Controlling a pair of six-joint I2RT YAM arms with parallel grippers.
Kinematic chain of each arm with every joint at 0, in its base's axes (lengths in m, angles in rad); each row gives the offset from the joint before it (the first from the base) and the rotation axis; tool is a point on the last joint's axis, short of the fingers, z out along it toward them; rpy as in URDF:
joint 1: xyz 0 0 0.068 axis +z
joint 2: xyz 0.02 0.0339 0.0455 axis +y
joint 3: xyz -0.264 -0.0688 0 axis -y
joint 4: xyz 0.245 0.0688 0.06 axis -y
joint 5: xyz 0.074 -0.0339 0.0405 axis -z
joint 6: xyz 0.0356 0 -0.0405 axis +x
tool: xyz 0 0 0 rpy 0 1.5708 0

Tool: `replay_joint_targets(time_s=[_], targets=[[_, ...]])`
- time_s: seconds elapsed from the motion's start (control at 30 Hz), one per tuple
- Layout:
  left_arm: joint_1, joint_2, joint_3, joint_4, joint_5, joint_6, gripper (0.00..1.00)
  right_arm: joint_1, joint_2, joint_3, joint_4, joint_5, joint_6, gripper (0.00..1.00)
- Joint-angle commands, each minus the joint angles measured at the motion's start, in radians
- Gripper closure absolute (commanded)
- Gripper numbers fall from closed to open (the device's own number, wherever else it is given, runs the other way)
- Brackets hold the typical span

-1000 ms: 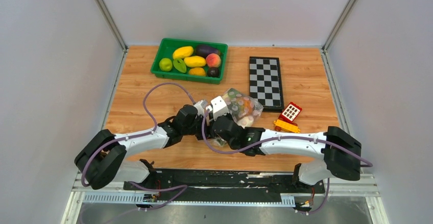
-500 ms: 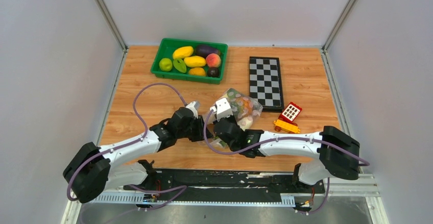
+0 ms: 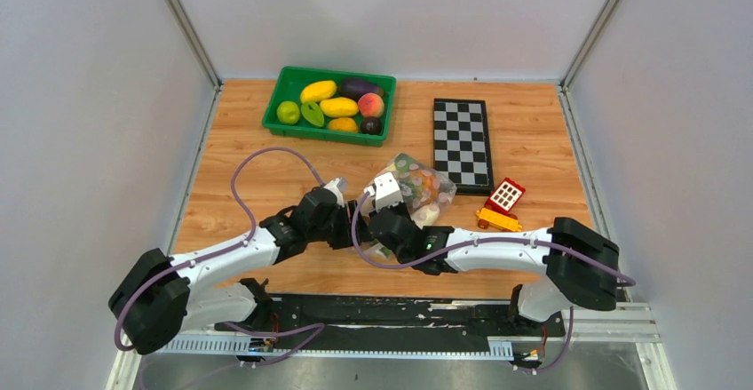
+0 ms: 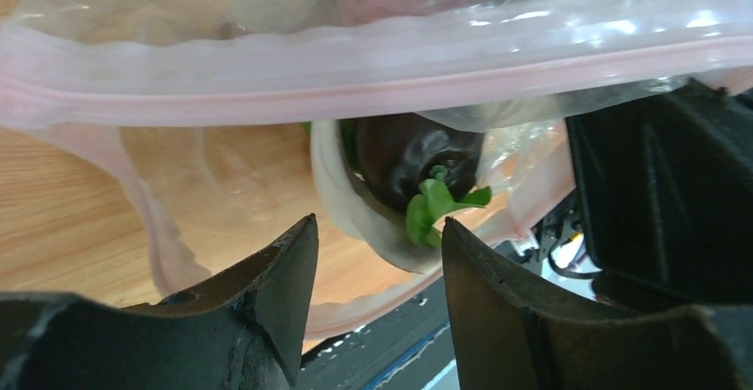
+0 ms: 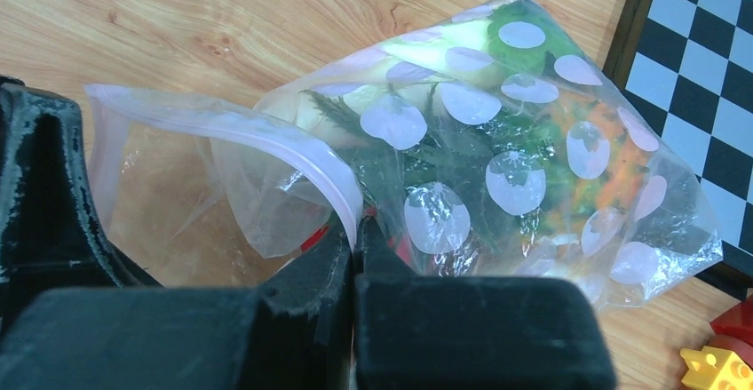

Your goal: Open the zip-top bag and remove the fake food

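Wooden table [image 3: 266,186], centre: zip-top bag [image 3: 417,186] lies near chessboard [image 3: 461,144], fake food [image 5: 524,150] inside. Right gripper [image 5: 353,248] pinched tight on the bag's pink zip strip [image 5: 266,137]. Left gripper [image 4: 377,230] jaws parted, empty, facing the bag's gaping mouth just ahead.

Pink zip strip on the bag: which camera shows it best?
Left wrist: the pink zip strip crosses the whole frame, mouth gaping below it with fake food inside. Right wrist shows one curved stretch pinched in the shut right gripper. Top external shows the zip-top bag small, its strip mostly hidden by the arms.
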Motion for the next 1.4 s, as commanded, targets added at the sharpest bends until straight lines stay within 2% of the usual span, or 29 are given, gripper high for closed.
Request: replay_joint_targets(time_s=[0.0, 0.13, 0.33, 0.53, 0.6, 0.67, 0.73, 1.0, 1.23, 1.37], targets=[[-0.013, 0.007, -0.01, 0.081, 0.025, -0.081, 0.4, 0.001, 0.016, 0.017, 0.04, -0.001, 0.037, 1.0], [-0.028, 0.057, -0.024, 0.069, 0.025, -0.099, 0.48, 0.001, 0.023, 0.005, 0.063, -0.009, 0.057, 1.0], [-0.039, 0.145, -0.05, 0.14, 0.046, -0.136, 0.58, 0.002, 0.049, -0.006, 0.091, -0.031, 0.08, 1.0], [-0.058, 0.212, -0.041, 0.174, 0.06, -0.152, 0.58, 0.003, 0.076, -0.026, 0.123, -0.035, 0.102, 1.0], [-0.058, 0.229, -0.034, 0.176, 0.064, -0.153, 0.72, 0.003, 0.084, -0.028, 0.121, -0.035, 0.106, 1.0], [-0.058, 0.209, -0.028, 0.155, 0.048, -0.148, 0.93, 0.004, 0.084, -0.033, 0.113, -0.021, 0.113, 1.0], [-0.058, 0.166, -0.014, 0.092, 0.012, -0.135, 1.0, 0.003, 0.074, -0.043, 0.106, -0.002, 0.118, 1.0], [-0.058, -0.048, 0.176, -0.384, -0.215, 0.043, 1.0, 0.004, 0.063, -0.066, 0.035, 0.115, 0.159, 1.0], [-0.052, -0.071, 0.38, -0.678, -0.326, 0.201, 1.0, 0.003, 0.14, 0.006, -0.135, 0.215, 0.243, 1.0], [-0.031, -0.052, 0.487, -0.771, -0.377, 0.284, 1.0, 0.004, 0.151, 0.008, -0.143, 0.228, 0.254, 1.0]])
